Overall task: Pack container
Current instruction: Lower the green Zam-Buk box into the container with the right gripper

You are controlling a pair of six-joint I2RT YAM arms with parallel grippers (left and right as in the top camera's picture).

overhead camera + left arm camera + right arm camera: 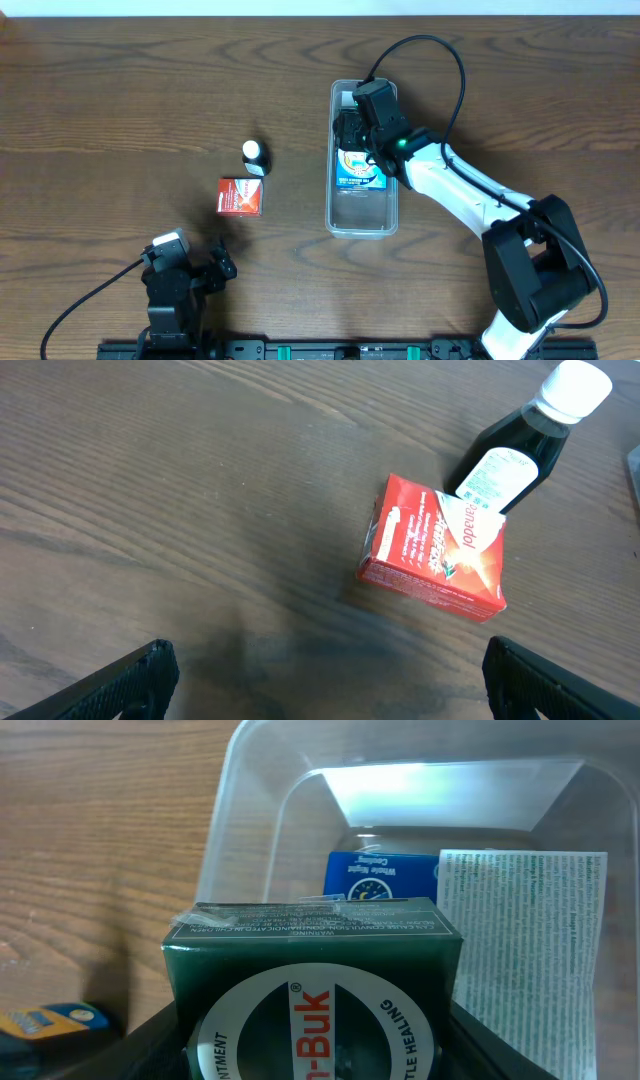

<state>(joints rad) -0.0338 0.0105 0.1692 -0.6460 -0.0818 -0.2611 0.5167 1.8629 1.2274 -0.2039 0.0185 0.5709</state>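
The container, a long, narrow bin of clear plastic with rounded corners and a rim, lies on the dark wood-grain table right of centre, its long side running away from the robot. The right gripper hangs over its far half, clamped on a dark green cardboard carton with crisp edges and a round white label reading "Buk". The carton sits squarely between the black fingers. Inside the bin lie a flat blue box and, seen from the right wrist, a white panel of fine print just beside the green carton. Well to the left of the bin lies a glossy red Panadol carton, and just beside its far corner is a dark bottle with a white cap and pale label. The left gripper hangs near the table's front edge, its jaws spread wide with only bare wood between them.
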